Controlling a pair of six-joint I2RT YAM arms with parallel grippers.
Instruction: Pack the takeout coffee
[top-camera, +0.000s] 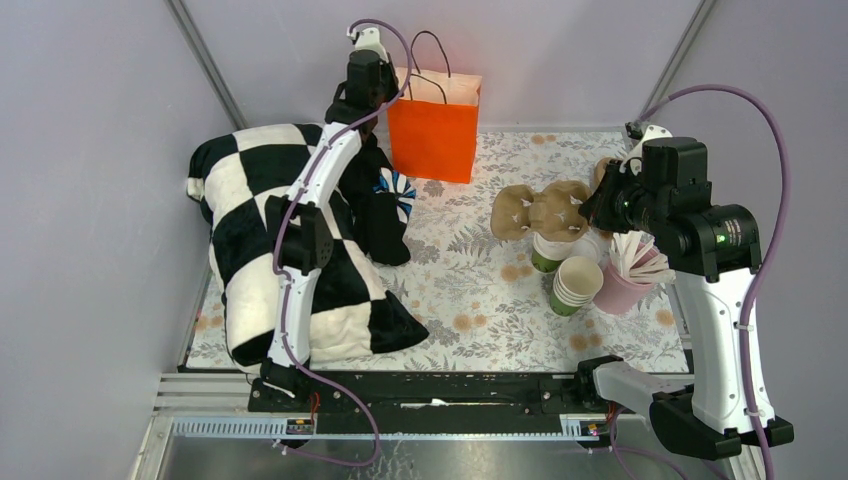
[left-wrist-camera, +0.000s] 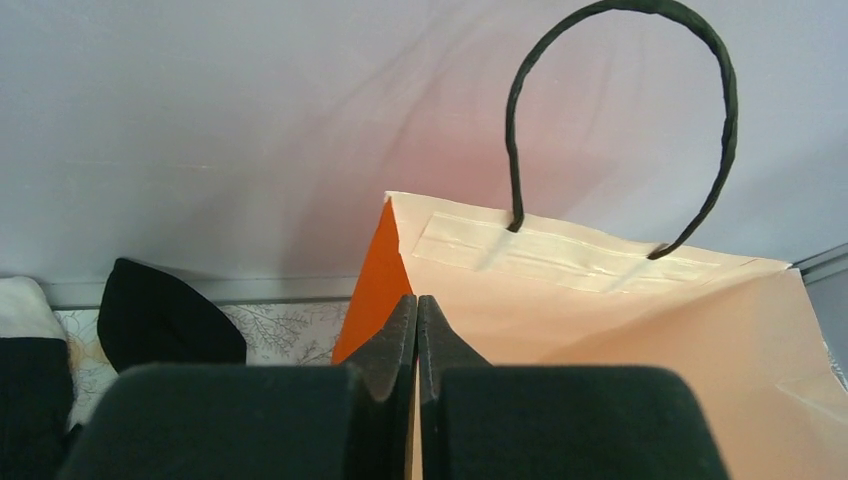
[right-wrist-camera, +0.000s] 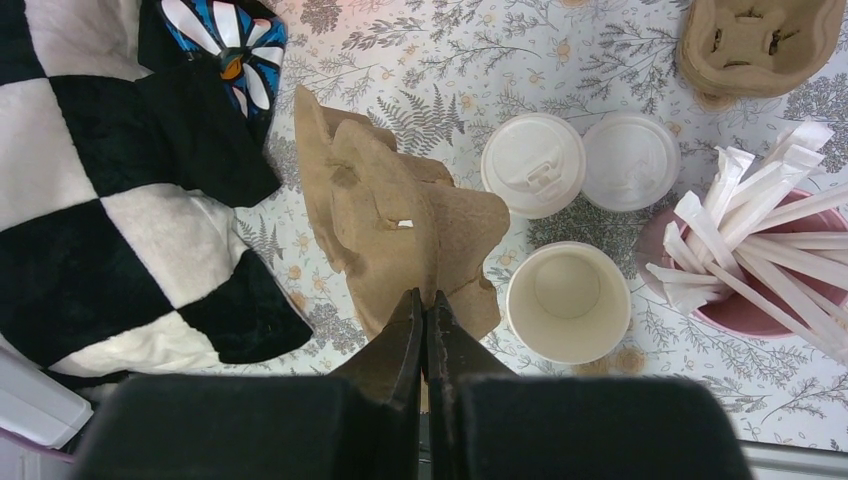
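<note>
A floral desk (top-camera: 460, 290) carries a black-and-white checkered blanket (top-camera: 250, 250) on its left side, and an orange bag (top-camera: 433, 135) stands upright at the back. The left fingers (left-wrist-camera: 400, 330) are pressed together on the bag's upper rim, with the orange outside on one side and the cream inside on the other. The right fingers (right-wrist-camera: 408, 320) are clamped on the edge of a brown cardboard carrier (right-wrist-camera: 400, 215). The takeout coffee (right-wrist-camera: 532, 165) stands on the desk's right side, just beside a stack of lidless cups (right-wrist-camera: 567, 300) and near a pink cup of sticks (right-wrist-camera: 740, 310).
</note>
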